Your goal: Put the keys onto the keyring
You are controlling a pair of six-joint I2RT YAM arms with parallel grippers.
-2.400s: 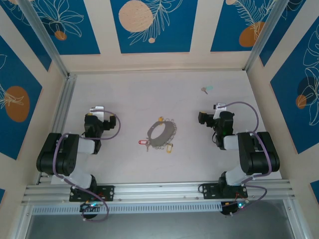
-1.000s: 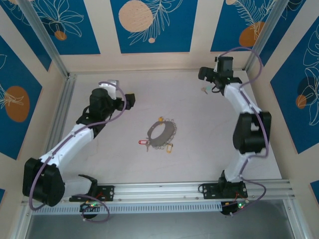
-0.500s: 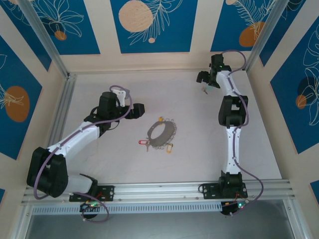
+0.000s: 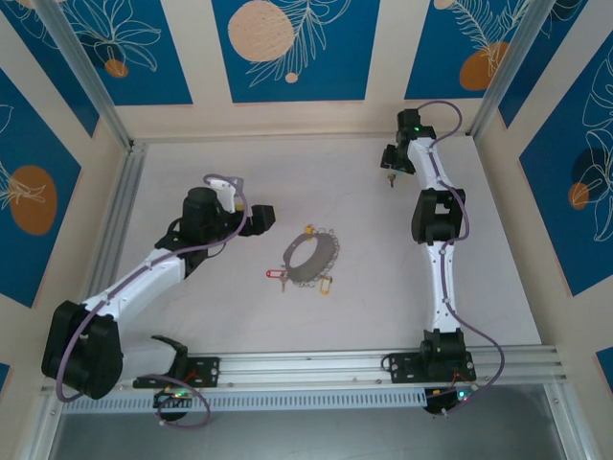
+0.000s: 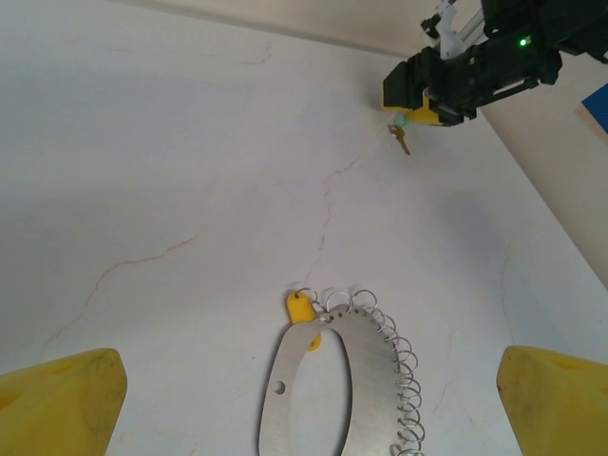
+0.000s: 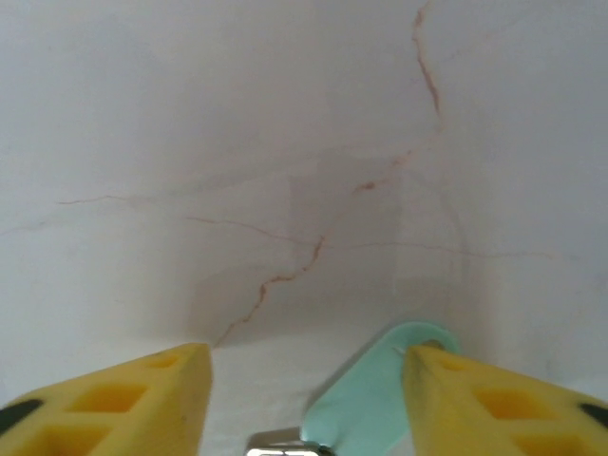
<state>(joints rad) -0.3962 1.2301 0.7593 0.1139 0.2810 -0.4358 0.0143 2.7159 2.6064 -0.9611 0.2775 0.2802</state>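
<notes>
Standing at two o'clock from the keyring [image 4: 313,259], the right gripper [image 4: 391,174] covers the teal key [image 4: 389,181] seen from above; the left gripper [image 4: 262,218] gapes empty. Left wrist: keyring [image 5: 285,361] at six o'clock. Right wrist: jaws straddle the key [image 6: 380,399], unclamped, head toward one o'clock.

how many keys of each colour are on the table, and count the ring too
teal key: 1
red key: 1
yellow keys: 2, one at the ring's far rim, the other by its near rim
keyring: 1
total: 5
</notes>
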